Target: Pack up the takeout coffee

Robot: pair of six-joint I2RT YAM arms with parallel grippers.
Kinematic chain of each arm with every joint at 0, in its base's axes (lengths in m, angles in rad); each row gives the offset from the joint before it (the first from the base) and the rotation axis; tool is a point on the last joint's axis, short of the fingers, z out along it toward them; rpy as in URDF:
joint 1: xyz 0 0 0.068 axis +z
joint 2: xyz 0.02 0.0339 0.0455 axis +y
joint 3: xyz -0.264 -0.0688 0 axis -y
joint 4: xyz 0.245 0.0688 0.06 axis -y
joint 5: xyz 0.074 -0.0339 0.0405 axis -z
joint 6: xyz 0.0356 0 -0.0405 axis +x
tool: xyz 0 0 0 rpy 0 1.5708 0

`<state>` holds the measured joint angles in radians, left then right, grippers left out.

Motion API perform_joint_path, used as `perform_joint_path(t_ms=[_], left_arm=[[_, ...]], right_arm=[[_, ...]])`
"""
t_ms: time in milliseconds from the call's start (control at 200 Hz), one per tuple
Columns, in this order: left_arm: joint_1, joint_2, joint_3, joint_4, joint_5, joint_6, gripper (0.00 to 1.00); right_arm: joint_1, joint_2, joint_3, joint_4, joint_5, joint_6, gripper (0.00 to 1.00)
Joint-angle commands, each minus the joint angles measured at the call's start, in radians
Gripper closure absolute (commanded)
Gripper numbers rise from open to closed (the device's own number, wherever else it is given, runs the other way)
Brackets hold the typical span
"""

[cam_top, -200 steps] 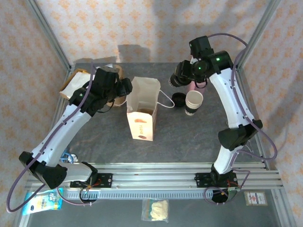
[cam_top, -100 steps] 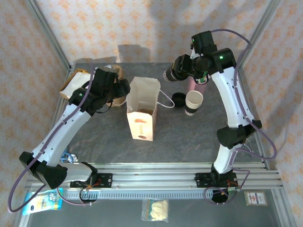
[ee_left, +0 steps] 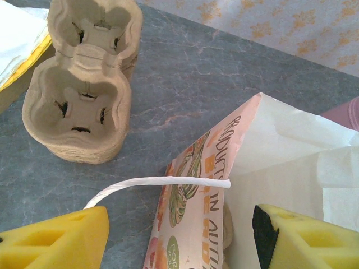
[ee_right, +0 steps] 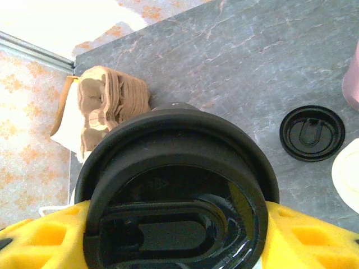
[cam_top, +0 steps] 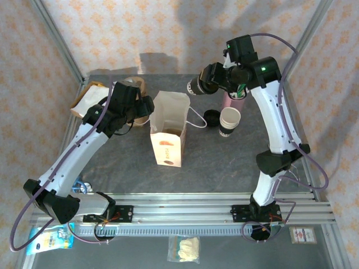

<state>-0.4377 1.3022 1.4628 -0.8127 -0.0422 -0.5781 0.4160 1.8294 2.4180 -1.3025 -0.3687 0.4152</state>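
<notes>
A white paper bag (cam_top: 168,126) stands open mid-table, with pulp cup carriers (ee_left: 84,95) off its left, and a loose black lid (cam_top: 211,117) and stacked white cups (cam_top: 229,120) on its right. The left gripper (cam_top: 147,106) straddles the bag's left wall, jaws apart and clamping nothing. The right gripper (cam_top: 205,84) clasps the takeout coffee (cam_top: 194,87) (black-lidded, tipped sideways) in the air beyond the bag's far right corner.

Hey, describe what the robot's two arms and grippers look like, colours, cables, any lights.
Both the left arm and the right arm have smooth white shells with chunky black joints, and a thin purple cable loops along each. A small green light glows on the right arm's upper joint. The left gripper and right gripper have blocky bright yellow fingers.
</notes>
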Motion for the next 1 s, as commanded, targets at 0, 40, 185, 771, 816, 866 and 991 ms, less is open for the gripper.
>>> perform_joint_path(t_ms=[0, 40, 185, 771, 816, 866, 991], left_arm=[[0.006, -0.016, 0.002, -0.020, -0.017, 0.007, 0.30], [0.005, -0.018, 0.003, -0.021, -0.017, 0.006, 0.30], [0.006, -0.026, 0.005, -0.028, -0.021, 0.004, 0.30], [0.005, -0.086, 0.060, -0.067, -0.133, -0.031, 0.30], [0.006, -0.093, 0.058, -0.069, -0.136, -0.029, 0.30], [0.005, -0.099, 0.052, -0.070, -0.134, -0.029, 0.30], [0.006, -0.117, 0.024, -0.067, -0.118, -0.031, 0.30]], right_arm=[[0.025, -0.018, 0.053, -0.006, -0.012, 0.023, 0.52], [0.030, -0.019, 0.060, -0.006, -0.012, 0.032, 0.53], [0.057, -0.023, 0.081, -0.004, -0.010, 0.044, 0.53], [0.244, -0.097, -0.009, -0.006, 0.067, 0.089, 0.54], [0.257, -0.105, -0.024, -0.006, 0.079, 0.090, 0.54], [0.274, -0.112, -0.042, -0.006, 0.091, 0.092, 0.54], [0.337, -0.114, -0.078, -0.005, 0.130, 0.093, 0.54]])
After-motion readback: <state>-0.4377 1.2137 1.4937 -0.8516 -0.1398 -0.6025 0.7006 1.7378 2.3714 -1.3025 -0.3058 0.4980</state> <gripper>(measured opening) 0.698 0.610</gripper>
